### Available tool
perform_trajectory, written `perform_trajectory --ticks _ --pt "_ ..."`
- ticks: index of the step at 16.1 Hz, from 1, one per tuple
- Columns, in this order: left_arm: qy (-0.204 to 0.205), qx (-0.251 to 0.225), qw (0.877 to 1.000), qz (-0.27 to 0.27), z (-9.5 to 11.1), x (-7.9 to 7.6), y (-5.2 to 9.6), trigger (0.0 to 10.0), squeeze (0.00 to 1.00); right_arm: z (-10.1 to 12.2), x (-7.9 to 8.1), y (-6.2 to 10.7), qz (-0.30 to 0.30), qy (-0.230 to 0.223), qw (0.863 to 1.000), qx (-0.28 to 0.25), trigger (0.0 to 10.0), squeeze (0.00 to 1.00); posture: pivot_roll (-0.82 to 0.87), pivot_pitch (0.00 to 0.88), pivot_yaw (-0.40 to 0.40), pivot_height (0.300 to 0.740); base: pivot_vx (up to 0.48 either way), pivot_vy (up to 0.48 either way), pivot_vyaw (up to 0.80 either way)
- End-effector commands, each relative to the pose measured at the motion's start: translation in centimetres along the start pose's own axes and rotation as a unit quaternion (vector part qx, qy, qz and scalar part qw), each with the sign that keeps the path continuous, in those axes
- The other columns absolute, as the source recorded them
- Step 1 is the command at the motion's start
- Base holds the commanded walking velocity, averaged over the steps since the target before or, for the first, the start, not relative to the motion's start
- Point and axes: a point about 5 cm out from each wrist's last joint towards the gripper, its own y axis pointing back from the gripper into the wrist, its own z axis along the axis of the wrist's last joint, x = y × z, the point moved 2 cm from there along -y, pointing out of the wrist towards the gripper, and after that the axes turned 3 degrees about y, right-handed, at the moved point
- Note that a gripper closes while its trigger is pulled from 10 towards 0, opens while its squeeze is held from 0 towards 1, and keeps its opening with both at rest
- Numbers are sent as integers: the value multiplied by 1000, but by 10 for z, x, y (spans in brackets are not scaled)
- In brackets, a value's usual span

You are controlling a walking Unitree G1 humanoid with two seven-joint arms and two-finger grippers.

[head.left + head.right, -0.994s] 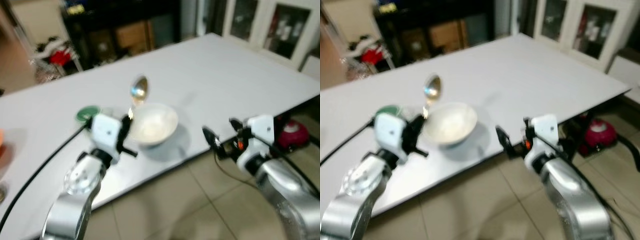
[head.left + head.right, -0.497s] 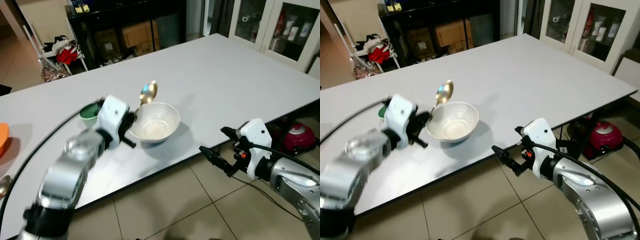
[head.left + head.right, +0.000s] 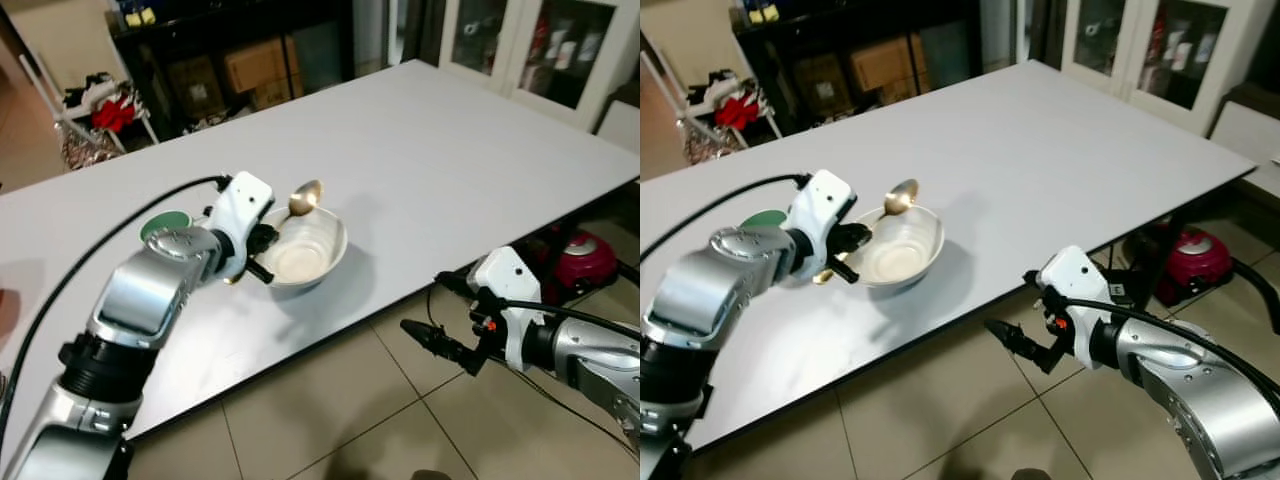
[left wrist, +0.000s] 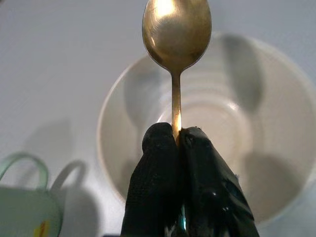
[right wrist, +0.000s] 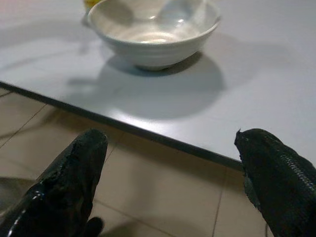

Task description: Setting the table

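A white ribbed bowl (image 3: 308,248) stands near the front edge of the white table (image 3: 450,150). My left gripper (image 3: 262,240) is shut on the handle of a gold spoon (image 3: 304,197), whose head leans out over the bowl's far rim. In the left wrist view the fingertips (image 4: 159,140) pinch the spoon (image 4: 176,29) handle above the bowl (image 4: 276,163). A green cup (image 3: 163,224) sits just left of the bowl. My right gripper (image 3: 430,312) hangs open off the table's front edge, higher than the tabletop and right of the bowl (image 5: 153,29).
A red round appliance (image 3: 590,262) sits on the tiled floor under the table's right end. Glass-door cabinets (image 3: 530,40) stand at the back right. A dark shelf with boxes (image 3: 230,70) and a rack with red cloth (image 3: 100,110) are beyond the far side.
The view has shifted as the camera moved. My left gripper has tipped the spoon from nearly upright to leaning over the bowl. The right gripper stays open off the table edge.
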Motion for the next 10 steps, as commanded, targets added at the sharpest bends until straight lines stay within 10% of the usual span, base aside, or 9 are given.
perform_trajectory --ticks 1,10 --pt "6 13 1000 4 0 5 4 10000 0 6 6 0 20 10 1000 -5 10000 0 -159 0 162 740 0 0 0" --pt "3 74 995 -67 -2 -9 13 10000 0 7 11 1 57 24 998 -1 10000 0 -141 0 154 740 0 0 0"
